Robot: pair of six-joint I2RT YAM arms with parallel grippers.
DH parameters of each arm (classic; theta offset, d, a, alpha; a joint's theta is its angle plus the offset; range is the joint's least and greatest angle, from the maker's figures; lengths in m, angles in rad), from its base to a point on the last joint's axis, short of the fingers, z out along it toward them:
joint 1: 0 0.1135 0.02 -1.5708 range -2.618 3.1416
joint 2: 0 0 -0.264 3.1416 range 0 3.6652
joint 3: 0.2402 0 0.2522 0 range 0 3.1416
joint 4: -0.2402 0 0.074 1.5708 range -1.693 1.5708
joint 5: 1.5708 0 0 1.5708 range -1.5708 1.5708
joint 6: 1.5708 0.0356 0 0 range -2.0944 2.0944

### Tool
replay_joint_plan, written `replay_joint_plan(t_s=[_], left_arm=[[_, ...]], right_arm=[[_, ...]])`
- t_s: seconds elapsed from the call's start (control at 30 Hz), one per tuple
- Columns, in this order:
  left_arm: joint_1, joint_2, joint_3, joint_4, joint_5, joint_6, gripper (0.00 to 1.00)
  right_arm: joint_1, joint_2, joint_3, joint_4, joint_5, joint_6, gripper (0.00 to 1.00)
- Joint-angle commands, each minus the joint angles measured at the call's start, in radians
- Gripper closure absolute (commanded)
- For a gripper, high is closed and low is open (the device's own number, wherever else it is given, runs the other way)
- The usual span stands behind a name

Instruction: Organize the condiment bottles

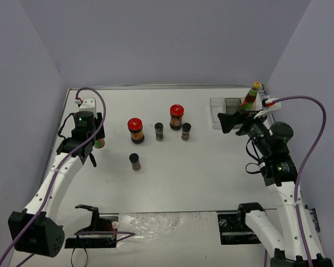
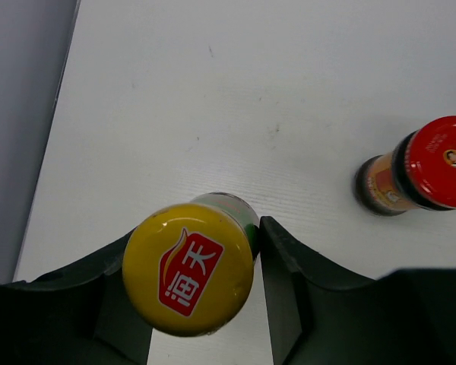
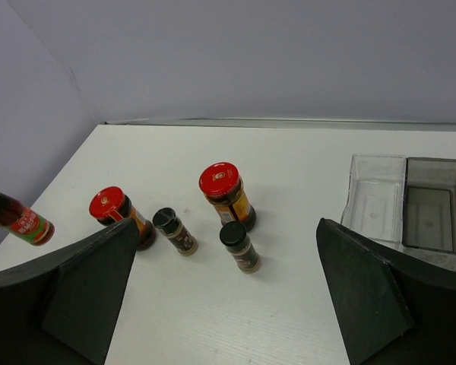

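Observation:
My left gripper [image 2: 201, 237] is shut on a slim yellow-capped sauce bottle [image 2: 188, 268] at the table's left side; in the top view the gripper [image 1: 93, 138] covers most of that bottle [image 1: 100, 143]. A second yellow-capped bottle [image 1: 250, 97] stands in the tray [image 1: 221, 117] at the back right. Two red-lidded jars [image 1: 136, 129] [image 1: 176, 116] and three black-capped jars [image 1: 159, 131] [image 1: 186, 131] [image 1: 134, 161] stand mid-table. My right gripper [image 3: 228, 281] is open and holds nothing, hovering in front of the tray [image 3: 376, 201] and facing the jars [image 3: 224, 190].
Grey walls close in the table on the left, back and right. The tray's clear and grey compartments [image 3: 429, 209] hold nothing. The nearer red-lidded jar [image 2: 425, 163] stands to the right of my left gripper. Black clamps [image 1: 92, 214] sit at the near edge.

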Motion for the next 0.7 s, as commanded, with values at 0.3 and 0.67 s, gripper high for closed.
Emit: replay_joint_plan(t_s=[0.3,0.67], left_arm=[[-0.401,0.038,0.391,-0.078,0.056,-0.020,1.00],[-0.729,0.308,0.487,0.057,-0.011,-0.020,1.00]], right_arm=[[0.007,-0.028,0.049,-0.032,-0.022,-0.015,0.00],[0.006,-0.116,0.040,-0.174,0.030,-0.066,0.00]])
